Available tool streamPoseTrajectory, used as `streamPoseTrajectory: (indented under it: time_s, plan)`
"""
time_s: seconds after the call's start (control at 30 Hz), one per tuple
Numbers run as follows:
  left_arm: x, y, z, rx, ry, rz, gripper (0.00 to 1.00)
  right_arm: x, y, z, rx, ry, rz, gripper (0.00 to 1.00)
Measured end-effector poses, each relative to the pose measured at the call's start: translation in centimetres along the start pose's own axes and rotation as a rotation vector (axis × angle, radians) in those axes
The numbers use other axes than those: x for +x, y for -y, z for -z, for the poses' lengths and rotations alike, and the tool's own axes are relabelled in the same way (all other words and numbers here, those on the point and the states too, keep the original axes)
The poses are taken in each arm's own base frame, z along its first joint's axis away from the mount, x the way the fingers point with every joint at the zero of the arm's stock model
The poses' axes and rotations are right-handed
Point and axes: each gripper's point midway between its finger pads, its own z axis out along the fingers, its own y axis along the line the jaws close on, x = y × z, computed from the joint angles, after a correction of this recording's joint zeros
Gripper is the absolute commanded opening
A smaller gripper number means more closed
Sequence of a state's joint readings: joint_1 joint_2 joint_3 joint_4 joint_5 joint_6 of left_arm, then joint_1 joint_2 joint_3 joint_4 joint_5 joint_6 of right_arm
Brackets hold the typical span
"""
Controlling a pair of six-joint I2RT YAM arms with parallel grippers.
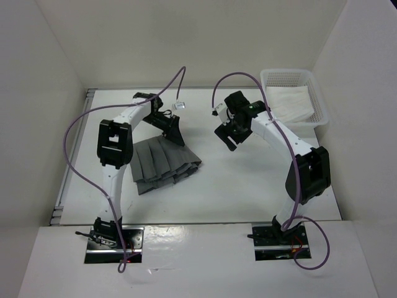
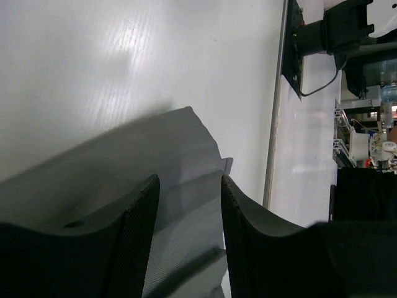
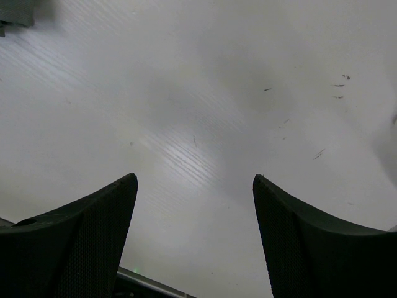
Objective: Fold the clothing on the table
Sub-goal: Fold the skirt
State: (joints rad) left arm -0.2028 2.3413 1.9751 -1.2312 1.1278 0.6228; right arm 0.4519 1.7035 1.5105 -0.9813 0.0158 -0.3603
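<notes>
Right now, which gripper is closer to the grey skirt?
Left. The left gripper sits open at the far edge of the grey skirt; the right gripper hangs open over the table, well off to the skirt's right.

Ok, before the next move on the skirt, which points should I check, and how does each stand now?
1. Left hand open: ok, jaws apart above the plain grey pleated fabric skirt.
2. Left hand touching fabric: cannot tell.
3. Right hand open: ok, over bare flat white table.
4. Skirt wholly on table: ok.
5. White mesh plastic basket apart from skirt: ok.
</notes>
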Motion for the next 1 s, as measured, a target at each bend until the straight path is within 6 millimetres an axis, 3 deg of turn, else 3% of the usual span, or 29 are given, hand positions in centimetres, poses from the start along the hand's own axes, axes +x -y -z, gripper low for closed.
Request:
streamPoseTrajectory:
  time_s: [0.1,0.27,0.57,0.73,1.0]
  plan:
    - [-0.2,-1.1,-0.6,0.027,0.011,0.012,0.52,0.0,0.1,0.0,0.005,-0.001,0.000,0.80]
    - [2.1,-2.1,-1.9,0.074,-0.008,0.079,0.52,0.1,0.2,0.0,0.012,-0.005,0.000,0.80]
    - [6.4,-1.4,-4.0,0.183,-0.026,0.233,0.52,0.4,0.1,-0.9,0.005,-0.032,0.001,0.80]
    - [6.7,-1.0,-4.4,0.243,0.007,0.317,0.52,0.6,0.0,-1.9,-0.005,-0.057,0.001,0.80]
    - [6.2,-0.5,-4.1,0.216,-0.014,0.264,0.52,0.3,-0.1,-2.1,-0.015,-0.055,0.001,0.80]
